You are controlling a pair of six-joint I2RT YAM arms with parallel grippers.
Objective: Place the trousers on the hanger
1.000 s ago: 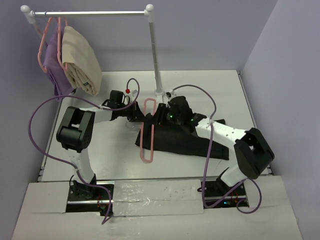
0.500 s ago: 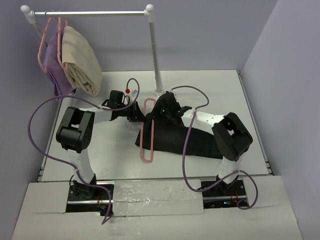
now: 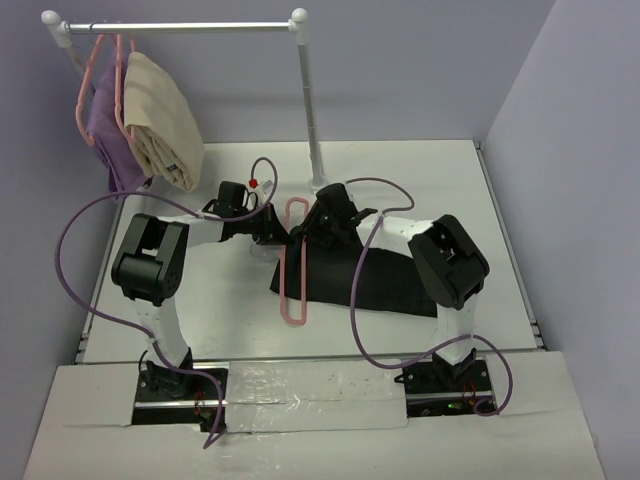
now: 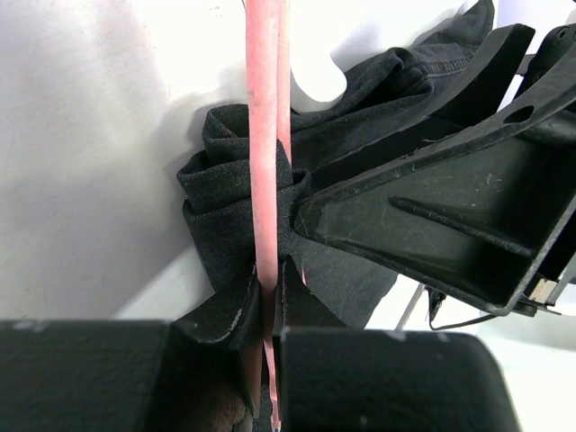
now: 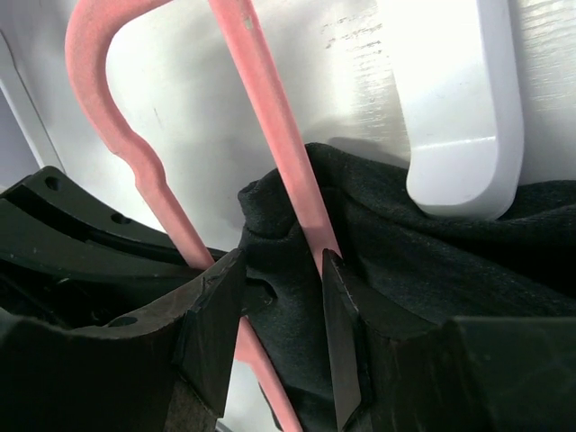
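Black trousers (image 3: 385,285) lying on the white table (image 3: 200,310), spread flat toward the right and bunched up at the left end. At that end, gathered into a thick fold around one thin bar of the pink hanger (image 4: 265,135), with the bar passing straight through the fold, as shown by the left wrist view. From above, hanger seen as a long narrow pink loop running from near to far across the left end of the cloth.

Left gripper (image 3: 274,228) extended from the left side. Jaws closed tight on the hanger bar, the pink plastic squeezed between the two fingers in its own wrist view. Right gripper (image 5: 274,306) extended from the right, directly opposite the left one and very close to it. Fingers standing apart, with the dark fold and the pink bar between them, and the bar touching the inner face of one finger. Not pinching the cloth, only standing around it.

In the right wrist view, a white rounded piece (image 5: 450,99) resting at the edge of the cloth. Just beyond the two grippers, the upright pole of a clothes rack (image 3: 309,100). On its rail at the far left, a beige garment (image 3: 160,120) and a purple garment (image 3: 105,130), hanging side by side, well apart from the trousers.
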